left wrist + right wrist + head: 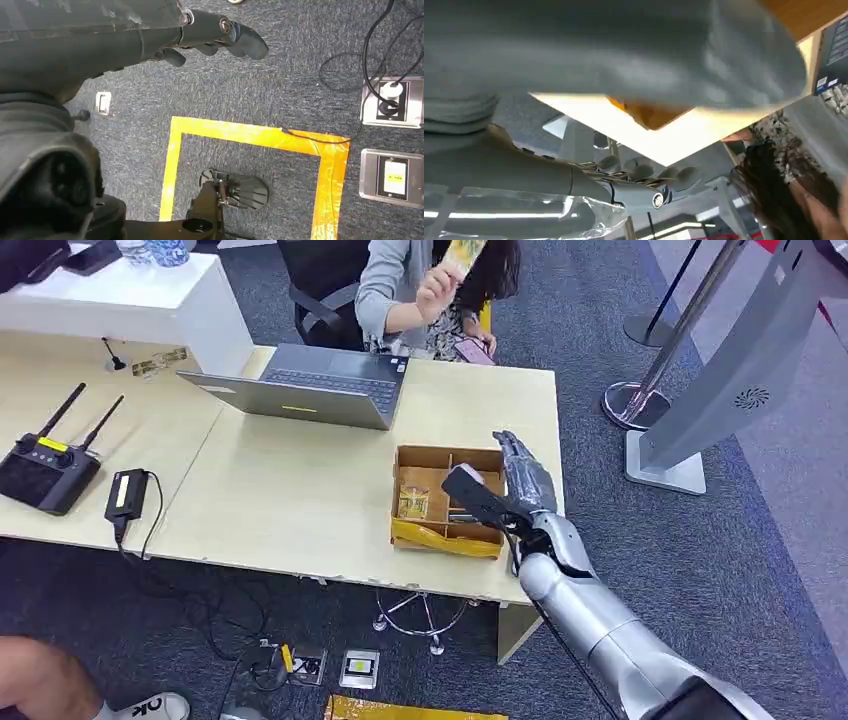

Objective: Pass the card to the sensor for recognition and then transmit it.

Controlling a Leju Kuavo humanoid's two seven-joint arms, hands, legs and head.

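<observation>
Head view: right hand (520,485) is raised over the right end of the cardboard box (428,538), fingers extended and apart, nothing grasped. The box sits on the light wooden desk (290,510) near its front edge, at about 5 o'clock from the open laptop (320,385); a yellow-printed item lies in its left compartment. The card (462,254) is held up by a seated person's hand (437,288) at 12 o'clock beyond the desk, well apart from the robot's hand. A black controller with antennas (48,468) lies at 9 o'clock on the adjoining desk. Left wrist view: left hand (220,37) hangs above grey carpet and a yellow tape outline (250,135), fingers loosely curled, nothing between them.
</observation>
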